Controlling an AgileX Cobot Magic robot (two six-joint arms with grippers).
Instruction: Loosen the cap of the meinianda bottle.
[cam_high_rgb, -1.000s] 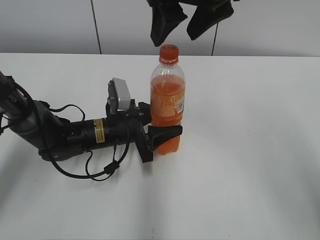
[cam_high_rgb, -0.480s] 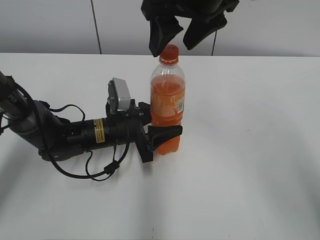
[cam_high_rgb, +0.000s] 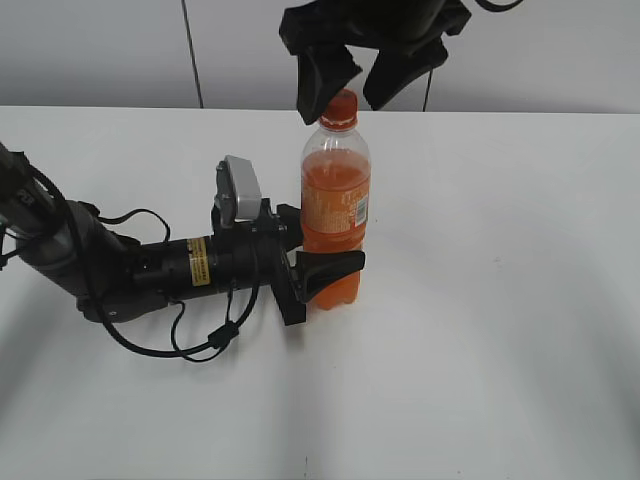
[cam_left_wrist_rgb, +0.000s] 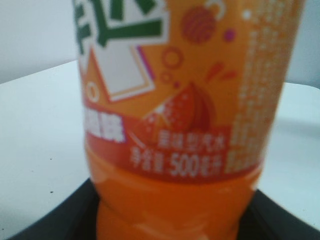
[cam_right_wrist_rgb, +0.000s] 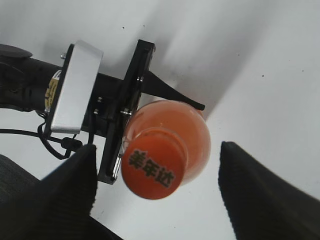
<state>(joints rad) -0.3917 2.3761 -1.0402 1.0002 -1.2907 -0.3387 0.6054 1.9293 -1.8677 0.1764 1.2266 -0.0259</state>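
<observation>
Standing upright near the middle of the white bench (cam_high_rgb: 500, 330), the meinianda bottle (cam_high_rgb: 335, 205) is a clear plastic soda bottle filled with orange drink, wrapped at mid-height in an orange printed label band, with green and white lettering and a picture of fruit in the left wrist view. Its long axis runs straight up from the bench, neck on top, and the cap (cam_high_rgb: 339, 105) faces the ceiling; from the right wrist view that cap (cam_right_wrist_rgb: 151, 163) is a round orange disc with dark characters printed across it. The left pincer (cam_high_rgb: 318, 255) lies low along the bench, reaching in from the left, and its black fingers are clamped on the lower body of the bottle, one finger showing in front of the orange liquid and the other behind it. A small grey box, the wrist camera (cam_high_rgb: 241, 187), sits on top of that arm just beside the bottle, and black cables (cam_high_rgb: 200, 340) loop on the bench under it. The right pincer (cam_high_rgb: 350, 85) hangs above, its two dark fingers spread wide on either side of the cap and not touching it. A pale wall (cam_high_rgb: 100, 50) stands behind the bench.
</observation>
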